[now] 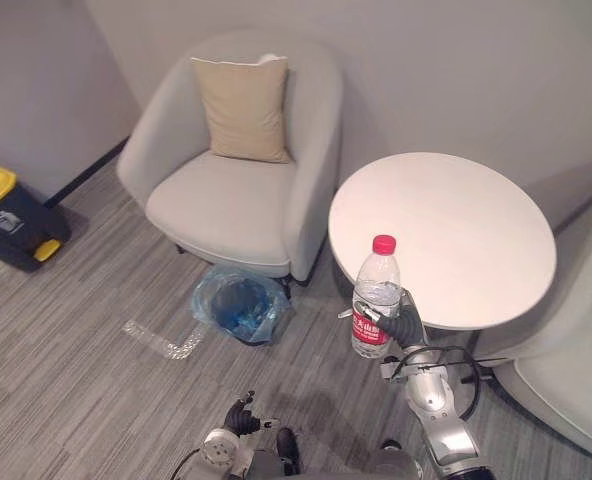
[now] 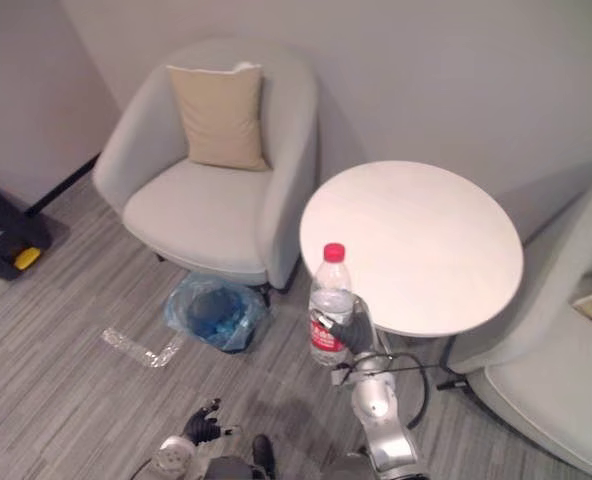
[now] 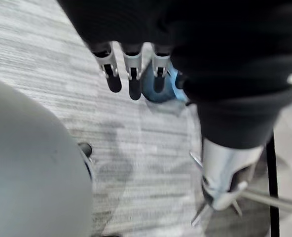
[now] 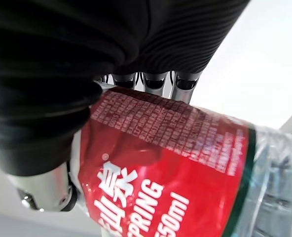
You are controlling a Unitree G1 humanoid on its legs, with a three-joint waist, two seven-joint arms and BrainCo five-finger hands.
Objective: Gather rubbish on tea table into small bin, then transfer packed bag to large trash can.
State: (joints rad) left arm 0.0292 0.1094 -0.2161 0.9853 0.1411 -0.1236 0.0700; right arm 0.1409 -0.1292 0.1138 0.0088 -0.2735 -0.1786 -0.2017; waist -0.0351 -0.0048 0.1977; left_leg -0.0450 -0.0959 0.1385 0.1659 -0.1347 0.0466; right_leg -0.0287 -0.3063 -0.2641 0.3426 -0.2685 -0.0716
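Observation:
My right hand (image 1: 408, 318) is shut on a clear plastic bottle (image 1: 376, 297) with a pink cap and red label, held upright just off the near left edge of the round white tea table (image 1: 456, 225). Its fingers (image 4: 156, 81) curl round the red label (image 4: 161, 163) in the right wrist view. A small bin lined with a blue bag (image 1: 240, 304) stands on the carpet, left of the table and in front of the armchair. My left hand (image 1: 242, 418) hangs low near the floor, fingers (image 3: 131, 74) straight and holding nothing; the blue bag (image 3: 158, 88) shows past them.
A grey armchair (image 1: 238, 180) with a beige cushion (image 1: 244, 108) stands behind the bin. A dark large trash can with a yellow lid (image 1: 4, 212) sits at the far left wall. Another grey seat (image 1: 576, 340) is at the right. An L of shiny tape is stuck on the carpet.

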